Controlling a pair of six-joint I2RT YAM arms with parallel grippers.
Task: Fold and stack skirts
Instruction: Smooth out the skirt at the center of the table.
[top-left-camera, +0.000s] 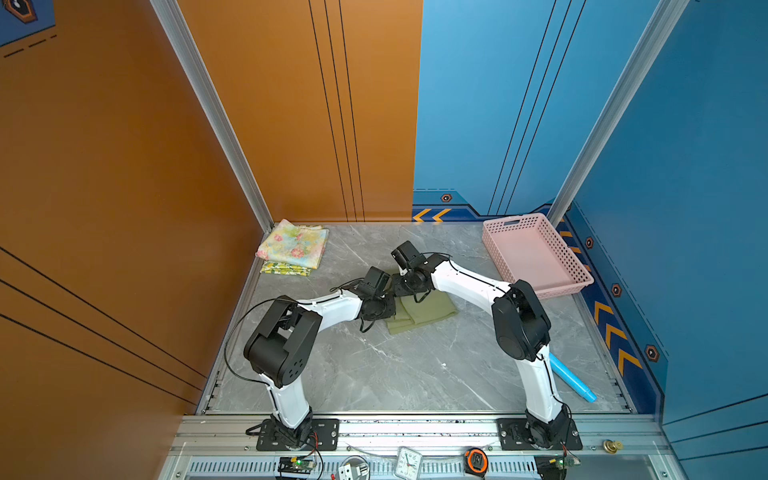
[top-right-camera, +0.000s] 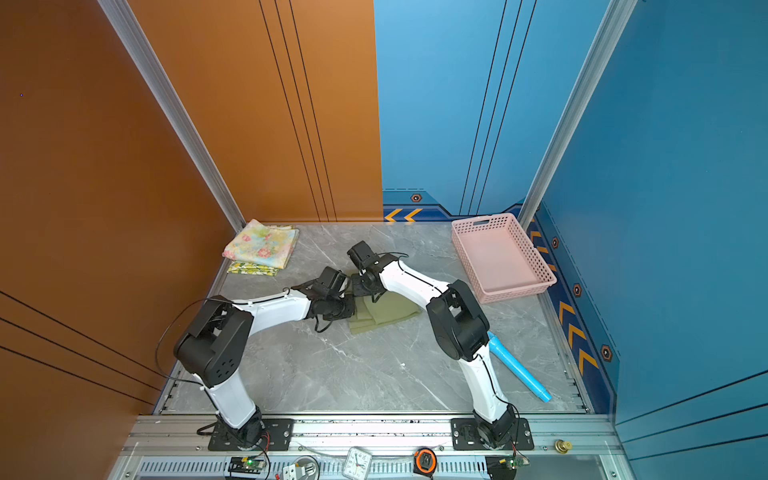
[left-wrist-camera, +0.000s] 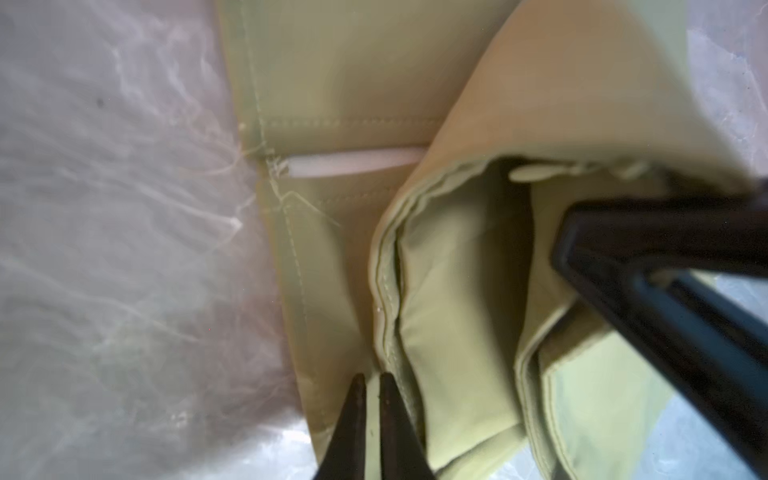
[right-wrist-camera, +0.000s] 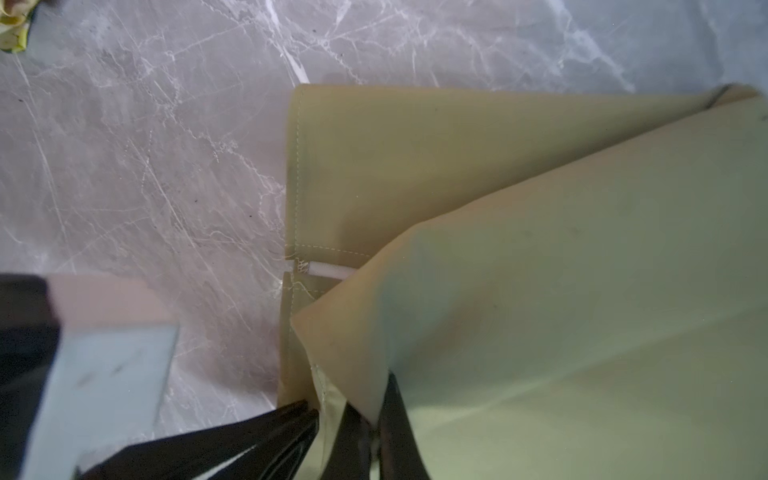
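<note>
The plain olive skirt (top-left-camera: 428, 311) (top-right-camera: 390, 311) lies partly folded mid-table, between the two wrists. My left gripper (left-wrist-camera: 372, 384) is shut on a thin edge of this skirt (left-wrist-camera: 457, 291) at its left side. My right gripper (right-wrist-camera: 376, 409) is shut on a raised fold of the same skirt (right-wrist-camera: 540, 249), right beside the left one. In both top views the wrists hide the fingertips. At the back left, the folded floral skirt (top-left-camera: 293, 243) rests on top of the lemon-print skirt (top-left-camera: 286, 269).
A pink perforated basket (top-left-camera: 515, 219) stands at the back right with nothing in it. A blue tube (top-left-camera: 571, 378) lies near the right arm's base. Orange and blue walls close in the marble table (top-left-camera: 374, 374).
</note>
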